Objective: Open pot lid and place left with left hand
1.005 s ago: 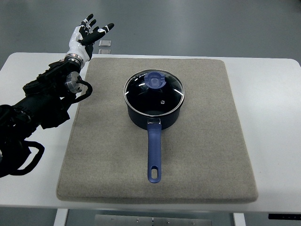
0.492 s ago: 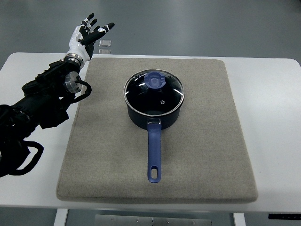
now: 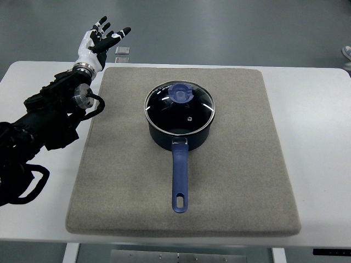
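No higher than a second ago, your left hand (image 3: 101, 37) hovers released beyond the tabletop's (image 3: 318, 137) far-left corner. Lid (image 3: 180, 107) sits on pot (image 3: 179, 131); everything remains.

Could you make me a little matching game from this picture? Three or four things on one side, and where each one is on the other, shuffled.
Things:
1. glass lid
2. left hand
3. pot handle
4. grey mat

Places:
A. raised with fingers spread, beyond the table's far left corner
B. sticking out toward the near edge
C. spread flat on the white table
D. sitting on the blue pot

Pairs: 1-D, 2-A, 3-B, 4-C
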Robot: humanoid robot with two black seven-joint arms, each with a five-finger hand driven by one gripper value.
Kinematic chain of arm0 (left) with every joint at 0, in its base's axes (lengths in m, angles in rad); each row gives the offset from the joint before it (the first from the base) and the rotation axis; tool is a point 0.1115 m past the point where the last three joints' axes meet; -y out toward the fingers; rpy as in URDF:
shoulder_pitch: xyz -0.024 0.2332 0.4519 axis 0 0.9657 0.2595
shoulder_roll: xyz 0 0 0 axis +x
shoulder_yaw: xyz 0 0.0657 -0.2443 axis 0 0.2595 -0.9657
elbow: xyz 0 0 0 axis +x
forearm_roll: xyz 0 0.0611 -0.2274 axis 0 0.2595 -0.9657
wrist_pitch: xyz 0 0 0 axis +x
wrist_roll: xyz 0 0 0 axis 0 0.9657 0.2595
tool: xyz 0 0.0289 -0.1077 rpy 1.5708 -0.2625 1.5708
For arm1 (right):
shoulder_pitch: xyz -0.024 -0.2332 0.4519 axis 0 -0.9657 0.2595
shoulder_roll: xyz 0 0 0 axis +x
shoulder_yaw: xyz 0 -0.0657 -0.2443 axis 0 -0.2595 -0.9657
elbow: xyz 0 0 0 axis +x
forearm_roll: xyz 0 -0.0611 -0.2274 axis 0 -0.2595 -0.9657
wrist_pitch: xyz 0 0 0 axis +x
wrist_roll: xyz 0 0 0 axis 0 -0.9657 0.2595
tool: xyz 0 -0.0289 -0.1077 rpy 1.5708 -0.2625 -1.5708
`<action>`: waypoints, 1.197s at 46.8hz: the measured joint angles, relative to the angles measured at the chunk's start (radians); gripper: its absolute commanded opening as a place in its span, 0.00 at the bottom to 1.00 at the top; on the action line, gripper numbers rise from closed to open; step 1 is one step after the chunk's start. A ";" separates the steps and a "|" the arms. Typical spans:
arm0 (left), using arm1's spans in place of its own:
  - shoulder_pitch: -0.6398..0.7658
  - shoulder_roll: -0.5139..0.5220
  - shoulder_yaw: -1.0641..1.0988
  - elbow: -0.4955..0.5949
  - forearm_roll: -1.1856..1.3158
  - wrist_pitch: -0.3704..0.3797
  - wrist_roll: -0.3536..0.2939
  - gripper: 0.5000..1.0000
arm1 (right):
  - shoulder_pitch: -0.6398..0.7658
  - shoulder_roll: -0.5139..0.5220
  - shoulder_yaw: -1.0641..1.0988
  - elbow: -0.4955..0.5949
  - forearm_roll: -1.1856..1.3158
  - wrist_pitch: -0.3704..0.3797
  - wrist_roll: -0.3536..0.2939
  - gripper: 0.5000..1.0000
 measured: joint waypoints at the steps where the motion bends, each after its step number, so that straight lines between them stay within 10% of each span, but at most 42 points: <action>1: 0.000 0.000 0.000 0.000 0.000 0.000 0.000 0.98 | 0.000 0.000 0.000 0.000 0.000 0.000 0.000 0.83; 39: -0.012 0.007 0.014 -0.001 0.004 -0.005 0.017 0.98 | 0.000 0.000 0.000 0.000 0.000 0.000 0.000 0.83; 56: -0.122 0.067 0.348 0.000 0.028 -0.061 0.019 0.98 | 0.000 0.000 0.000 0.000 0.000 0.000 0.000 0.83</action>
